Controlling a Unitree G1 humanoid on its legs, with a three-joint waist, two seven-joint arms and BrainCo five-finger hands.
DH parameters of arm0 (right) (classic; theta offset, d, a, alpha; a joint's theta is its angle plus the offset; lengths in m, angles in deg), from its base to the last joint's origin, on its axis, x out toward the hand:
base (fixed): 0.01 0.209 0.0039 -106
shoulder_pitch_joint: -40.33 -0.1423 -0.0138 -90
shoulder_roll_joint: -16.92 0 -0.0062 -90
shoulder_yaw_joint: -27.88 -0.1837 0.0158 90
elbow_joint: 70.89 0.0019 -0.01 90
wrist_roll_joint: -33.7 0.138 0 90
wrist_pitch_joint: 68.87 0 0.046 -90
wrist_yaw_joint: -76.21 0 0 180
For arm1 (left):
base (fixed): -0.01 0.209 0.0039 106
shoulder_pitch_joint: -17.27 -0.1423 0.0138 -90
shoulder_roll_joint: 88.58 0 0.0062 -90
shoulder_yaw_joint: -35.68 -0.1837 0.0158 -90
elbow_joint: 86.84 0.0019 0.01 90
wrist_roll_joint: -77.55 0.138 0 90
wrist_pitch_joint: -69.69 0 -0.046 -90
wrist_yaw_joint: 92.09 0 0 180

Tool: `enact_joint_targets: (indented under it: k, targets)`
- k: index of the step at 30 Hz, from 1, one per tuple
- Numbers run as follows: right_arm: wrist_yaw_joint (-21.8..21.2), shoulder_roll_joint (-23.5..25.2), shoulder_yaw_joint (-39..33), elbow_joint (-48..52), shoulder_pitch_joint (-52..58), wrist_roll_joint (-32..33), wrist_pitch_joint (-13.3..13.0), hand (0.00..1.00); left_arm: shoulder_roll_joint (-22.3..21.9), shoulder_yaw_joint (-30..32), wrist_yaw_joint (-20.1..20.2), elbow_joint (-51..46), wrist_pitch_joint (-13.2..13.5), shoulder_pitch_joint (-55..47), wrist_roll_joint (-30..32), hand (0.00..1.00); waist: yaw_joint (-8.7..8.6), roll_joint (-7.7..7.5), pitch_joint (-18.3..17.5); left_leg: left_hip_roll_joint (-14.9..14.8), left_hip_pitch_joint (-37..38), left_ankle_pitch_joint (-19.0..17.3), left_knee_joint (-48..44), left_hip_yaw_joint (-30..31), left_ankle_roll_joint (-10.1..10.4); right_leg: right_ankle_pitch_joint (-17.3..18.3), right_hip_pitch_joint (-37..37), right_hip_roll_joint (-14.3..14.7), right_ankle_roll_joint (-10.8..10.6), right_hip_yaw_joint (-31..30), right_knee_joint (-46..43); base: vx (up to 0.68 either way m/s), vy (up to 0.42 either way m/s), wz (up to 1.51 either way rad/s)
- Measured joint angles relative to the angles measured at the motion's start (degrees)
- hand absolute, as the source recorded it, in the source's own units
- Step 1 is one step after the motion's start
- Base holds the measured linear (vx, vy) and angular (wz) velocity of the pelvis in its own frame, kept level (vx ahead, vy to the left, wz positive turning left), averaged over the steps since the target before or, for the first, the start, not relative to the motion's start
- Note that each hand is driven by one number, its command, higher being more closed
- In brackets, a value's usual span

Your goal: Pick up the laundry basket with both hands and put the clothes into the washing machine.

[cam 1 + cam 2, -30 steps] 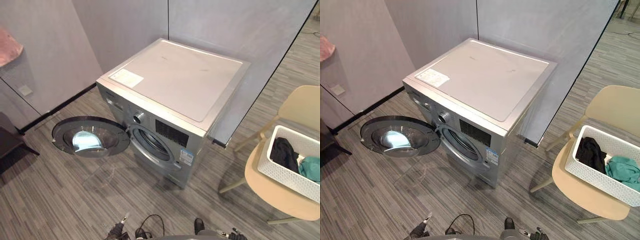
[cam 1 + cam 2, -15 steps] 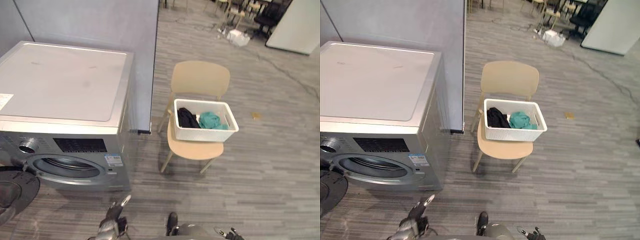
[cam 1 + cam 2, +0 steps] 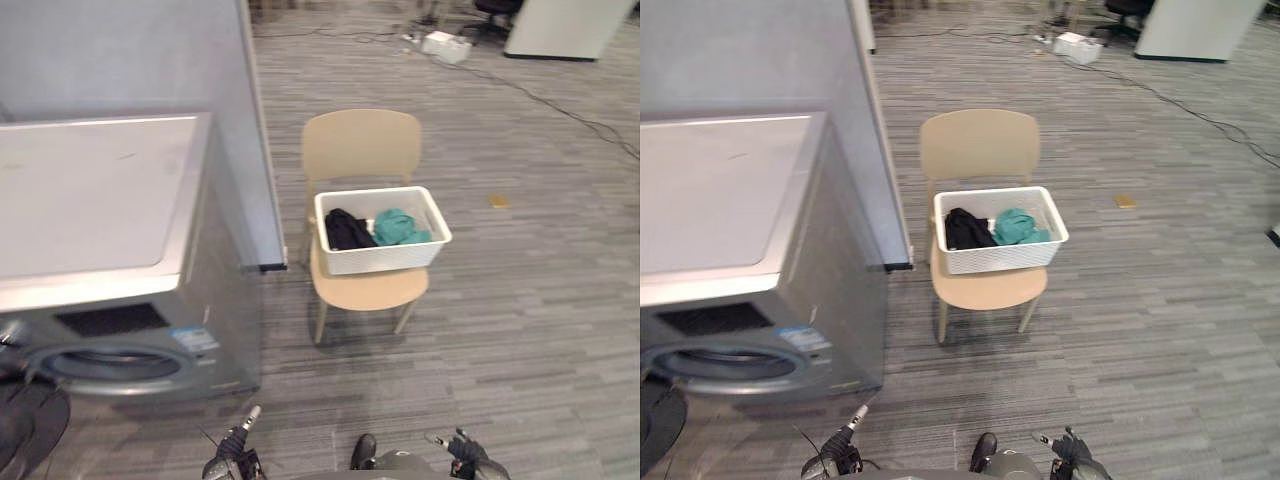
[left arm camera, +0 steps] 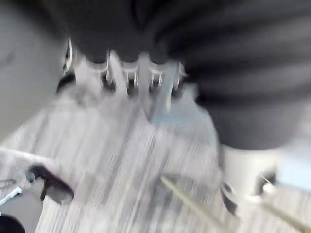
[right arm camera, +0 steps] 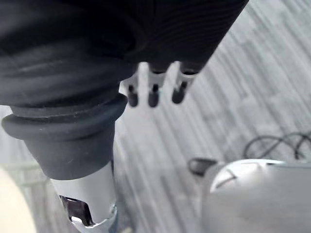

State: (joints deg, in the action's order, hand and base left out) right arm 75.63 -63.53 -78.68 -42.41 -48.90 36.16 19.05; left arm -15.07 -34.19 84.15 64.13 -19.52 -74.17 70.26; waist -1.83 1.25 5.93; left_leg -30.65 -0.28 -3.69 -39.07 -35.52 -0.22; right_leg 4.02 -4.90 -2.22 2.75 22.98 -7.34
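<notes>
Silver-fingered left hand (image 3: 236,462) and right hand (image 3: 468,455) hang low, well short of everything, fingers loose, both empty. Washing machine (image 3: 100,230) near on left, drum mouth (image 3: 105,365) facing out. Beyond, beige chair (image 3: 362,148) carries white laundry basket (image 3: 385,258), black garment (image 3: 346,230) and teal garment (image 3: 398,226) inside. Step looks like approach, pickup not yet begun. Next: close in on chair, one hand to each basket end, lift level.
</notes>
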Motion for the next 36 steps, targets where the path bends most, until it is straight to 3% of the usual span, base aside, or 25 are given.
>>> enact_joint_targets:
  k: [1, 3, 5, 7, 9, 11, 13, 16, 18, 20, 21, 23, 25, 26, 27, 28, 29, 30, 32, 35, 36]
  targets:
    - [0.36, -1.0, 0.07, -0.04, -0.5, -0.72, 0.0, 0.0, -0.57, -0.03, -0.01, -0.47, 0.52, -0.05, -0.61, 0.0, 0.29, 1.42, 1.07, 6.95, -3.87, -4.94, -2.64, 6.34, 2.25, -0.3, 1.5, -0.55, 0.46, -2.94, 1.54, 0.12, 0.172, -0.69]
    - [0.21, -1.4, 1.11, -0.22, -0.28, -1.2, 0.17, 0.0, -0.53, -0.15, -0.09, -0.92, 0.86, -1.62, -0.9, 0.0, 1.59, 2.13, 1.4, 14.09, -6.14, -7.55, 0.58, 9.89, 2.87, -0.48, 2.41, -0.95, 0.57, -6.0, 2.0, 0.14, 0.165, -0.79]
    - [-0.67, -0.19, 1.79, -0.24, -0.32, -2.66, 0.22, 0.0, -0.01, 0.27, -0.11, -0.96, 1.1, -3.8, -1.13, 0.0, 3.12, 2.29, 1.45, 20.5, -6.98, -8.43, 10.93, 16.22, 3.96, -1.2, 3.75, -1.02, -0.69, -8.02, 2.92, 0.17, 0.156, -0.86]
    - [-0.91, 1.91, 2.1, -0.02, -0.77, -3.45, 0.15, 0.0, 0.21, 2.5, -0.14, -0.85, 1.13, -4.98, -1.91, 0.0, 3.43, 1.9, 1.23, 23.66, -6.15, -6.79, 21.94, 20.61, 5.02, -1.1, 4.75, -1.19, -3.1, -10.44, 3.57, 0.2, 0.179, -0.5]
    - [-0.98, 2.61, 2.29, 0.04, -0.65, -4.3, 0.09, 0.0, -0.61, 4.29, -0.02, -0.84, 1.18, -4.7, -2.2, 0.0, 3.32, 1.25, 0.7, 24.74, -4.81, -6.99, 22.37, 18.68, 3.87, -1.89, 5.31, -2.02, -5.2, -11.32, 4.67, 0.23, 0.164, -0.2]
    - [-0.93, 2.73, 2.47, 0.07, -0.53, -4.84, 0.09, 0.0, -0.96, 6.05, 0.05, -0.82, 1.05, -4.27, -2.2, 0.0, 4.44, 0.48, 0.65, 25.75, -3.76, -7.54, 21.16, 17.06, 3.09, -2.29, 6.63, -3.12, -5.66, -12.93, 5.74, 0.24, 0.191, -0.32]
    - [-0.98, 2.74, 2.43, 0.65, 0.48, -4.77, 0.06, 0.0, -1.15, 5.75, 0.06, -0.62, 0.91, -4.26, -2.11, 0.0, 4.06, 0.33, 0.39, 27.07, -0.69, -7.83, 23.01, 16.51, 2.58, -1.93, 8.08, -4.26, -6.16, -13.45, 4.73, 0.19, 0.174, -0.2]
    - [-1.04, 2.99, 2.48, 1.74, 1.73, -4.65, -0.09, 0.0, -1.38, 3.63, -0.11, -0.39, 0.38, -3.61, -2.21, 0.0, 4.0, 0.58, 0.08, 27.83, 3.27, -8.23, 27.48, 15.05, 1.94, 1.53, 1.67, -5.83, -8.09, -13.8, -10.51, 0.13, 0.144, -0.22]
    - [-1.22, 4.15, 2.47, 4.34, 2.02, -3.32, -0.15, 0.0, 0.83, 1.76, -0.29, 0.05, -0.58, -3.69, -3.24, 0.0, 2.72, -1.2, 0.69, 28.32, 4.59, -8.27, 28.18, 15.04, 1.86, 1.95, -7.17, -8.2, -11.08, -15.14, -30.11, 0.11, 0.09, 0.13]
    - [-0.9, 4.59, 3.39, 5.54, 2.83, -2.19, -0.14, 0.0, 2.01, 1.46, -1.01, 0.11, -1.34, -4.1, -3.5, 0.0, 2.54, -1.69, 1.1, 28.67, 6.37, -8.27, 28.95, 15.5, 1.86, 2.42, -9.45, -10.67, -10.25, -13.51, -36.4, 0.12, -0.041, 0.4]
    - [-0.68, 4.49, 4.51, 6.76, 3.41, -2.05, 0.0, 0.0, 2.73, -0.36, -1.47, 0.07, -1.58, -4.41, -3.37, 0.0, 2.57, -1.84, 0.98, 28.56, 7.4, -8.23, 30.18, 15.65, 1.93, 3.88, -9.41, -13.16, -7.95, -9.85, -36.56, 0.16, -0.076, 0.42]
    - [-0.62, 4.22, 4.66, 9.62, 3.52, -1.24, 0.09, 0.0, 3.15, -2.45, -1.73, -0.48, -1.53, -4.68, -3.19, 0.0, 2.57, -1.71, 1.05, 28.12, 7.96, -7.73, 31.14, 15.82, 2.79, 5.4, -9.49, -17.17, -6.2, -6.24, -33.68, 0.13, -0.119, 0.27]
    - [-0.61, 4.57, 5.19, 15.07, 3.8, -0.31, 0.08, 0.0, 3.14, -3.97, -2.03, -0.61, -1.45, -4.83, -3.1, 0.0, 2.57, -1.25, 0.81, 26.31, 7.48, -6.93, 31.01, 16.42, 4.21, 4.76, -9.27, -17.29, -7.06, -7.46, -24.33, 0.11, -0.225, -0.01]
    - [-0.57, 5.0, 5.71, 19.42, 4.16, -0.25, -0.01, 0.0, 3.45, -5.04, -2.33, -0.96, -0.78, -4.85, -2.85, 0.0, 2.53, -1.5, 0.51, 25.33, 6.64, -6.18, 31.02, 16.61, 5.51, 1.42, -9.2, -15.75, -9.14, -10.5, -15.88, 0.11, -0.323, -0.01]
    - [-0.49, 5.52, 5.86, 23.43, 4.82, -0.26, -0.13, 0.0, 4.23, -6.74, -2.4, -2.18, 0.21, -4.85, -2.2, 0.0, 2.44, -3.21, 0.09, 25.47, 5.88, -5.8, 31.16, 17.35, 6.87, -7.02, -8.75, -15.84, -10.4, -12.8, -9.87, 0.11, -0.352, 0.1]
    - [-0.28, 5.73, 5.85, 25.22, 5.58, -0.25, -0.32, 0.0, 4.71, -7.06, -2.38, -2.52, 0.69, -4.74, -1.72, 0.0, 2.31, -4.38, -0.03, 25.73, 5.94, -6.02, 31.33, 18.11, 7.76, -9.77, -8.37, -16.03, -10.99, -12.86, -8.34, 0.15, -0.483, 0.1]
    - [0.56, 4.88, 5.84, 27.29, 5.78, -0.28, -0.45, 0.0, 4.45, -7.0, -2.45, -2.38, 0.98, -4.07, -1.07, 0.0, 2.66, -4.48, -0.51, 24.69, 6.03, -6.12, 31.6, 18.5, 9.37, -6.35, -6.62, -14.55, -11.76, -11.76, -5.9, 0.12, -0.419, -0.05]
    - [1.16, 3.62, 5.98, 29.81, 5.35, -0.35, -0.52, 0.0, 3.08, -7.02, -2.48, -2.43, 1.39, -3.84, -0.62, 0.0, 2.49, -2.97, -1.04, 22.28, 5.63, -5.54, 31.67, 19.02, 10.35, -7.04, -5.08, -12.24, -10.77, -10.33, -2.4, 0.11, -0.381, -0.12]
    - [1.48, 2.18, 6.43, 35.67, 6.67, -1.14, -1.25, 0.0, 1.94, -7.02, -2.39, -2.34, 1.66, -3.79, -0.43, 0.0, 1.66, -1.68, -1.77, 19.61, 5.33, -5.54, 32.4, 20.88, 10.36, -8.07, -2.19, -8.88, -9.57, -8.35, 2.07, 0.07, -0.246, 0.08]
    - [1.19, -1.45, 7.81, 43.04, 7.32, -4.7, -2.17, 0.0, 1.4, -6.94, -2.17, -2.12, 2.0, -4.36, -0.26, 0.0, 1.33, -1.01, -2.66, 17.6, 5.44, -5.37, 33.02, 21.95, 10.67, -9.41, 0.0, -6.18, -8.53, -6.73, 6.17, 0.03, -0.145, 0.12]
    - [0.73, -3.05, 8.85, 45.58, 6.26, -5.92, -2.93, 0.0, 1.61, -6.84, -1.61, -2.01, 2.0, -4.4, 0.84, 0.0, 1.29, -0.75, -2.98, 17.49, 4.65, -4.85, 33.19, 22.19, 11.67, -10.48, 0.26, -5.6, -8.57, -6.35, 8.16, -0.01, -0.067, 0.04]
